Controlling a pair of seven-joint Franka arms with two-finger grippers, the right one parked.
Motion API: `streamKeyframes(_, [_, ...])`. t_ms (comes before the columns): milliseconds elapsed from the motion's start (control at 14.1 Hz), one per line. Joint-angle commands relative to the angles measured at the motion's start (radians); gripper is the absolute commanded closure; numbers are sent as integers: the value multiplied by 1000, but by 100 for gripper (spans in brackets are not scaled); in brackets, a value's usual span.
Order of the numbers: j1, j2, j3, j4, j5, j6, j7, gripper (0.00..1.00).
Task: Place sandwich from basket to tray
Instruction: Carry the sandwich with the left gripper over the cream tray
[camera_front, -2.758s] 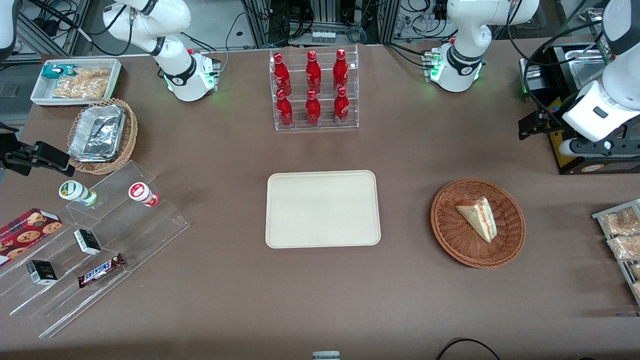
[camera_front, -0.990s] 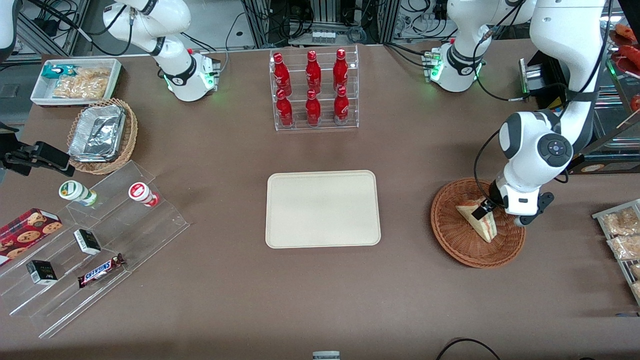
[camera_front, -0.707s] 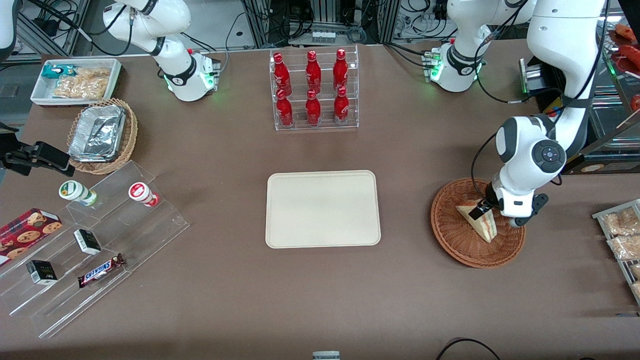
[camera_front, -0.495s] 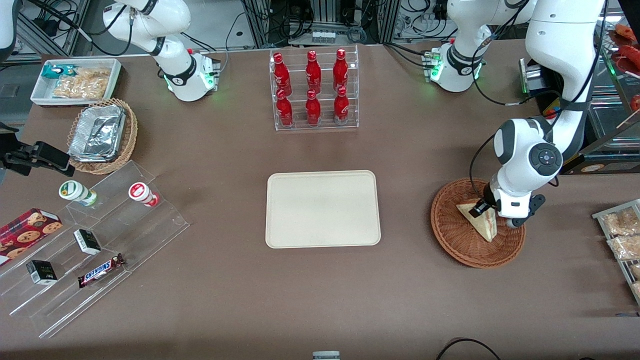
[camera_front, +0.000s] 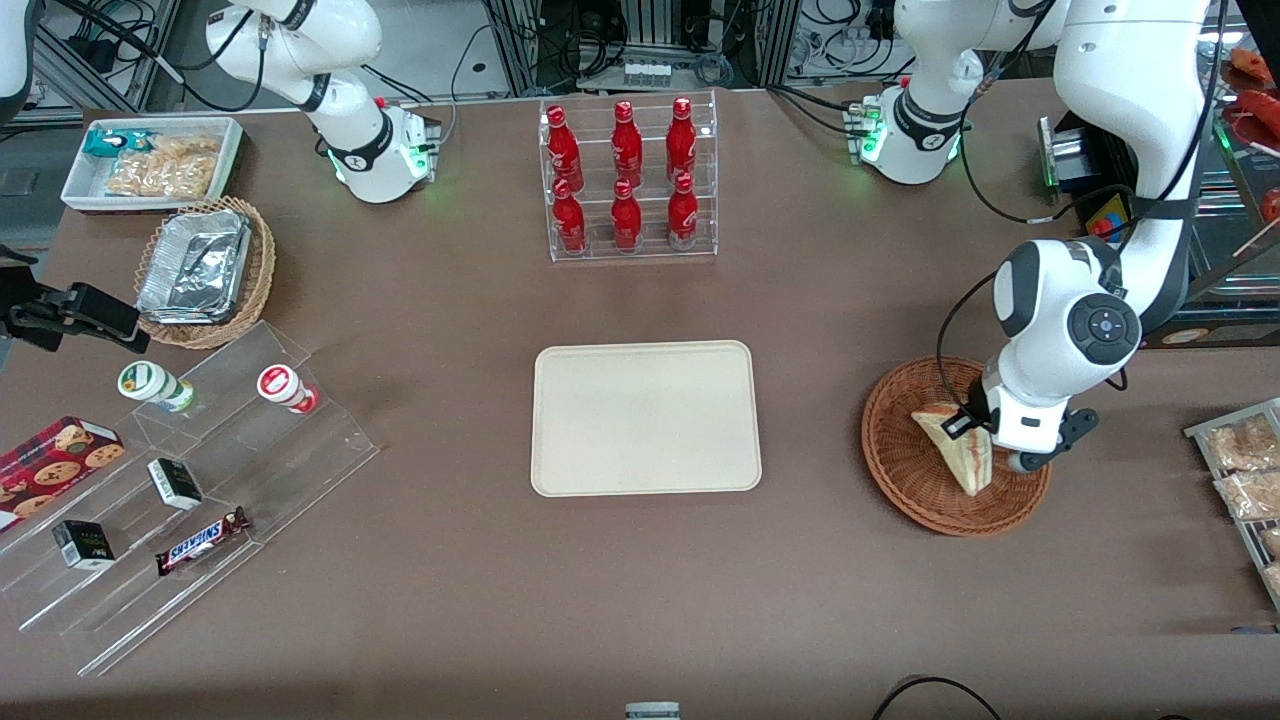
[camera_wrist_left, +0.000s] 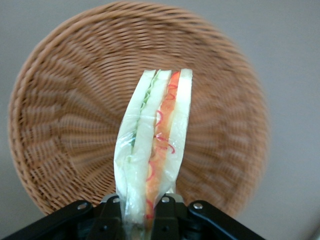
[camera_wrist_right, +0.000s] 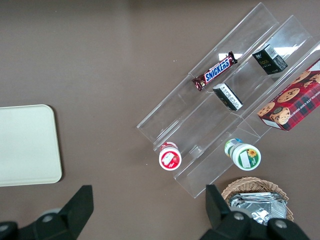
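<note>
1. Sandwich (camera_front: 962, 455): now tipped up on edge and lifted off the basket (camera_front: 905, 470) floor. Half a second ago it lay nearly flat in the basket; it has since tipped and the point lies toward the near rim.
2. Gripper (camera_front: 972, 425): over the basket at the working arm's end of the table, fingers closed narrow on the sandwich's wide end. A second ago it was higher, with the fingers open.
3. Reading: pick is being made and the lift has begun. Judged early in the task; carry and set-down are not yet done.
4. Wrist view: sandwich (camera_wrist_left: 152, 162) stands out from between the fingers (camera_wrist_left: 167, 210), bread faces pressed by the pads, red and green filling edge facing the camera. The basket (camera_wrist_left: 65, 100) weave shows all round the wedge, and the sandwich hangs from the fingers above it.
5. Grip sits at the very end of the wedge, so most of its length overhangs. The plastic wrap looks slack; slip or swing on a fast move seems possible.
6. Tray (camera_front: 645, 418): flat at table centre, well apart from the basket, toward the parked arm's end. Next move calls for more height to clear the rim, then a sideways carry.
</note>
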Motion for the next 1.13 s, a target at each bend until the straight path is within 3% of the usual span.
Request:
streamKeyframes(0, [-18,64,-63,175,-2,-123,87,90])
streamKeyframes(283, [-53,225,-195,446,6,-288,49,88])
streamKeyframes(919, [-380,432,-192,696,4,-288,-175,93])
streamKeyframes(1061, [-429,469,-191,731,47,-294,-240,93])
